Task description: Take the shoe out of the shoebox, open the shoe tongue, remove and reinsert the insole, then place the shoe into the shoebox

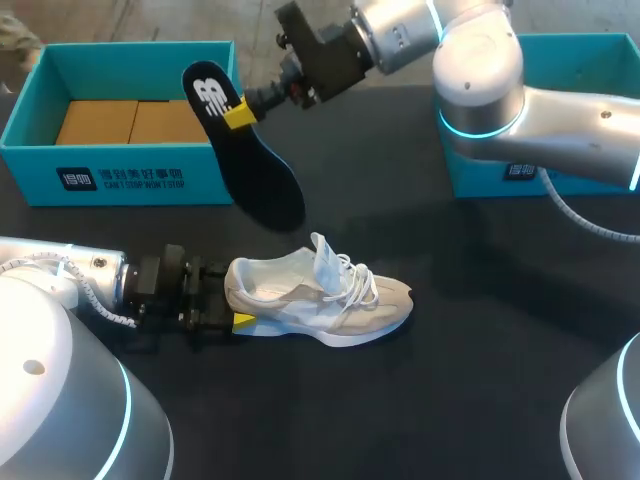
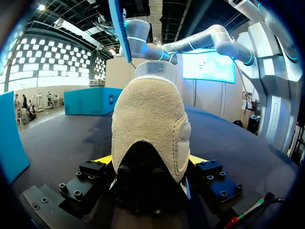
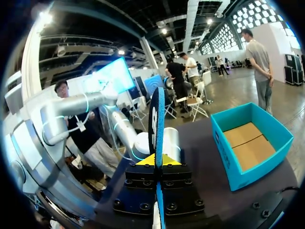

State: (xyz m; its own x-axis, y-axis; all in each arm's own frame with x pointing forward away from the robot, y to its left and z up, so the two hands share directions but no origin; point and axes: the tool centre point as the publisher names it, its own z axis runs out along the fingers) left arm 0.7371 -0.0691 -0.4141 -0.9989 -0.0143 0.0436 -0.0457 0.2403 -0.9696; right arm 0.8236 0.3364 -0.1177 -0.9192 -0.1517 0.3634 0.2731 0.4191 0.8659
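A beige sneaker (image 1: 320, 295) lies on its sole on the black table, toe to the right, tongue pulled up. My left gripper (image 1: 233, 298) is shut on the sneaker's heel; in the left wrist view the heel (image 2: 150, 119) fills the space between the yellow tips of that gripper (image 2: 148, 160). My right gripper (image 1: 238, 113) is shut on the dark insole (image 1: 255, 170), which hangs in the air in front of the teal shoebox (image 1: 120, 180). In the right wrist view the insole (image 3: 157, 114) stands edge-on between the fingers of the right gripper (image 3: 156, 161).
The shoebox at the back left stands open with brown cardboard inside. A second teal box (image 1: 480, 170) stands at the back right, partly behind my right arm. My left arm lies low along the table's left front.
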